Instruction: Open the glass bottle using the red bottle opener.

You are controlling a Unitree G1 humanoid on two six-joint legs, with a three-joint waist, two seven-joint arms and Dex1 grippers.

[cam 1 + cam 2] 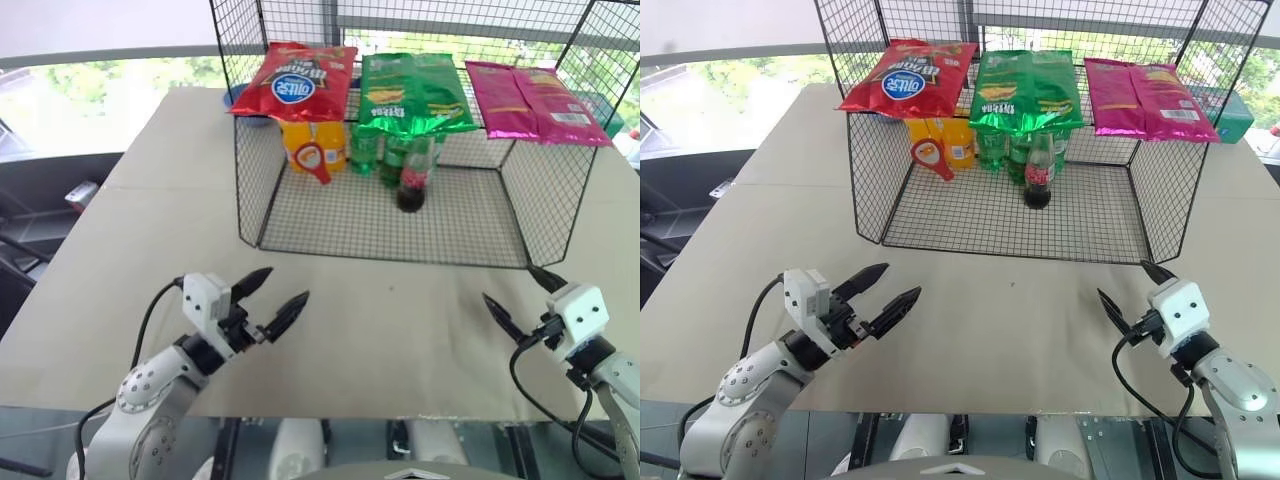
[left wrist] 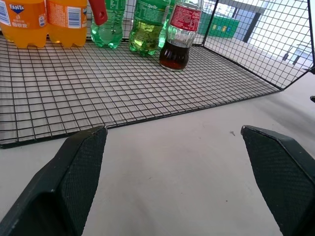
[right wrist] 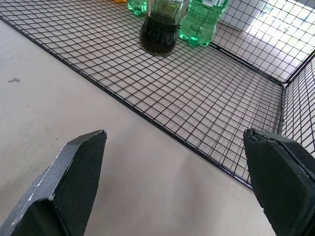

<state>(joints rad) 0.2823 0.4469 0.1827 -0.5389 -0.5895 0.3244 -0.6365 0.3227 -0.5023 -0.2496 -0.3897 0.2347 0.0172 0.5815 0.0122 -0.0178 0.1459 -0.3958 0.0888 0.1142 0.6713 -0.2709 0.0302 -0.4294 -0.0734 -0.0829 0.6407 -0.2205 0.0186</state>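
Both grippers, left (image 1: 270, 303) & right (image 1: 1132, 295), hover spread wide, empty. Glass bottle (image 1: 1039, 171) stands inside wire rack (image 1: 940, 215); red bottle opener (image 1: 929, 155) hangs near orange bottles (image 1: 945, 143). You risk snagging mesh or toppling the bottle reaching in.

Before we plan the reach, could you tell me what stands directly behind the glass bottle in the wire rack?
Green plastic bottles stand right behind the glass bottle, orange drink bottles farther left. The green snack bag on top covers their caps.
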